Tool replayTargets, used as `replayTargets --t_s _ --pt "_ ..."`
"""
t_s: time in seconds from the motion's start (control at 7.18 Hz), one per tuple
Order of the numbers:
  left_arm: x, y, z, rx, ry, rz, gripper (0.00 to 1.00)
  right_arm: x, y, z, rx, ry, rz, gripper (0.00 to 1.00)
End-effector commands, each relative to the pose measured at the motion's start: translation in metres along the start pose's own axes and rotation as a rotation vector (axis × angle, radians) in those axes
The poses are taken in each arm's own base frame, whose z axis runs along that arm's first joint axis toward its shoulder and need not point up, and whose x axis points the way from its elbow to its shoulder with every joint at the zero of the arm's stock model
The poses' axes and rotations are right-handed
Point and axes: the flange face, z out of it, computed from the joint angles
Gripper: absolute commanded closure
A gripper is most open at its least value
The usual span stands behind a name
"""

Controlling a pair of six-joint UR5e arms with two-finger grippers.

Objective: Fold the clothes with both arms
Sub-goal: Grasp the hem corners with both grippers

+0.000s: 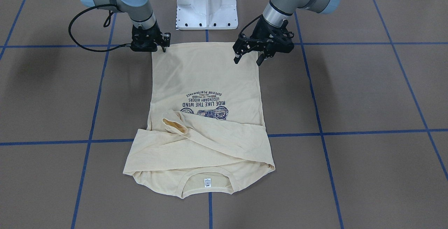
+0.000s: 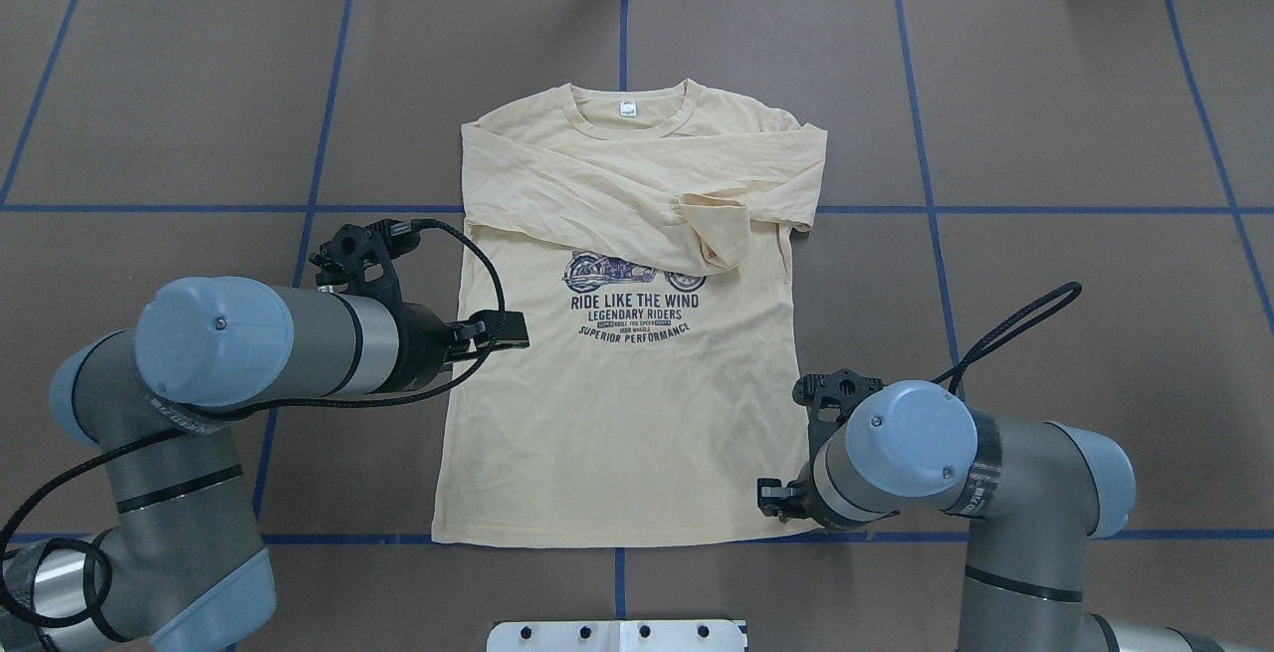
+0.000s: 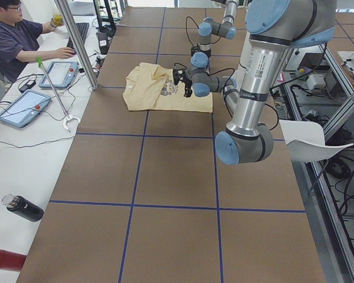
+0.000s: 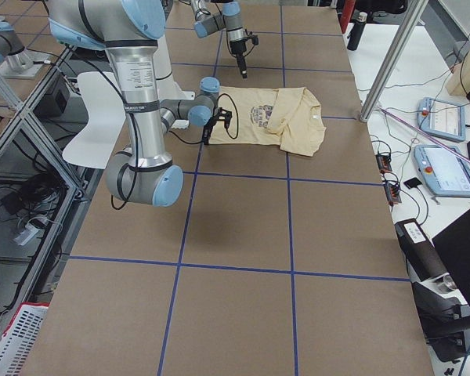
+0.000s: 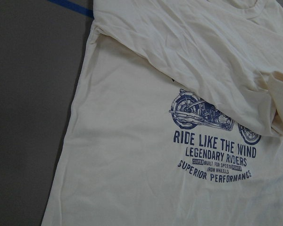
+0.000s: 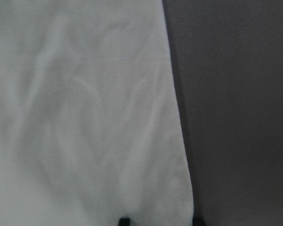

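The cream-yellow shirt (image 2: 617,423) lies flat and print-up, with its collar and white tag (image 2: 627,108) away from the robot. Both sleeves are folded across the chest (image 1: 210,134). My left gripper (image 1: 249,60) is open and empty. It hovers above the shirt's hem end on my left side, and its wrist view shows the print (image 5: 212,155) from above. My right gripper (image 1: 161,47) is low at the hem corner on my right side. In its wrist view the shirt's side edge (image 6: 179,141) runs between two parted fingertips (image 6: 125,220). It looks open.
The white pedestal base (image 1: 207,5) stands just behind the hem. Blue tape lines (image 2: 926,184) cross the brown table. In the left side view an operator (image 3: 15,35) sits at a side bench with tablets (image 3: 23,106), and a metal post (image 3: 76,41) stands near the collar end.
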Motion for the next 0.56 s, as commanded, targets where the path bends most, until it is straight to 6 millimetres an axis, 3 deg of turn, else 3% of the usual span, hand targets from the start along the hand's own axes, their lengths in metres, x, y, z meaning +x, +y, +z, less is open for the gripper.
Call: replayTargets --t_s 0.0,0.14,0.42 --pt "0.000 0.001 0.000 -0.001 0.001 0.000 0.01 0.001 0.000 0.000 -0.015 0.006 0.005 0.78" --pt "0.001 0.000 0.000 -0.001 0.001 0.000 0.01 0.002 -0.003 -0.003 -0.024 0.001 0.012 0.89" --pt "-0.001 0.000 0.001 -0.001 -0.002 0.000 0.01 0.002 -0.014 -0.015 -0.039 -0.019 0.029 0.88"
